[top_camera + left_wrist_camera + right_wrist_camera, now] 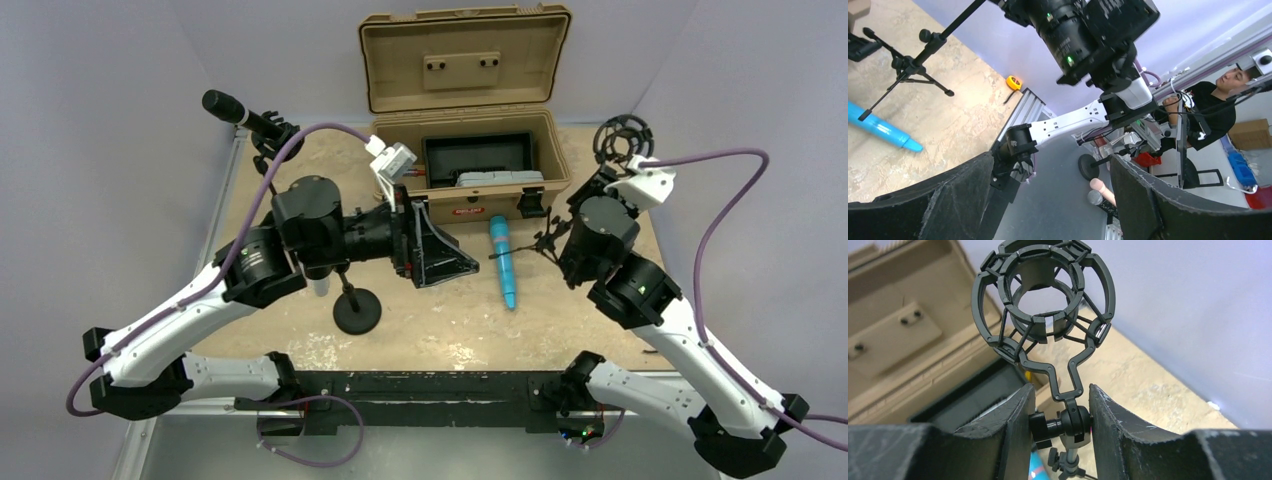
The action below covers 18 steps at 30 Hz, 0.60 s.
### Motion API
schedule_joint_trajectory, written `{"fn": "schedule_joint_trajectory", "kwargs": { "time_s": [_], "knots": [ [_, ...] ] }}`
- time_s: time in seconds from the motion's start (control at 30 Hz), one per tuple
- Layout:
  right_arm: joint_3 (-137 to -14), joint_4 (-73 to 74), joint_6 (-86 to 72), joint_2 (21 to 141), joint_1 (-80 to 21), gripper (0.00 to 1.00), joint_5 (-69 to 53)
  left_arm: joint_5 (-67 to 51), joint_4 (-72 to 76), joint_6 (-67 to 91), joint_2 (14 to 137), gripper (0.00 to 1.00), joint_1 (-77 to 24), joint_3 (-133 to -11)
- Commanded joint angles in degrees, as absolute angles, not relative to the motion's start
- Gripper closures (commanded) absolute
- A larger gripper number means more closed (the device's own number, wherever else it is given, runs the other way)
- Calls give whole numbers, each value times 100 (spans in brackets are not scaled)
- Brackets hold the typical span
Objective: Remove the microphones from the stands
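Top external view: a blue mic (503, 262) lies flat on the worn wooden table (440, 320), out of any holder, between the two grippers. Just right of it a small tripod stand (548, 240) is held tilted in the air, topped by a ring-shaped shock mount (622, 135). The right gripper (607, 180) is clamped on this stand below the mount. The left gripper (450, 250) is spread wide and empty, beside an open tan case (480, 208). Under the left arm sits a round base (357, 313). A black mic (228, 107) sticks out at the far left corner.

Left wrist view: beyond its parted fingers (948, 200), the blue mic (883, 131) shows on the wood, the tripod legs above it. A yellow tape measure (1013, 82) lies near the table edge. Beyond the right arm (1068, 120) sits a person (1218, 100) in black.

Right wrist view: the shock mount (1043, 295) is plainly hollow. Both fingers (1013, 430) press the swivel joint under it. Pale walls stand behind.
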<state>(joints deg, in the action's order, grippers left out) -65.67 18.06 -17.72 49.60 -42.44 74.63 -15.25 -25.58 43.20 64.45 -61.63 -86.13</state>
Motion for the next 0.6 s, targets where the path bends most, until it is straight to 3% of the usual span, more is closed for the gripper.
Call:
{"fn": "schedule_joint_trajectory", "kwargs": {
  "time_s": [0.0, 0.2, 0.37, 0.57],
  "knots": [
    [-6819, 235, -859, 5178, -3437, 100, 7927, -1617, -2424, 4092, 6102, 16, -6135, -8434],
    [-6472, -1228, -367, 5588, -1954, 100, 7384, -1713, -2356, 4096, 5833, 16, -6137, -8218],
    [-6233, -2098, -50, 6033, -1767, 100, 7538, -1699, -2351, 4097, 5641, 16, -6135, -8121],
    [-5569, -4177, 1128, 6217, -1499, 100, 7357, -1616, -2390, 4087, 5471, 16, -6135, -8043]
  ]
}}
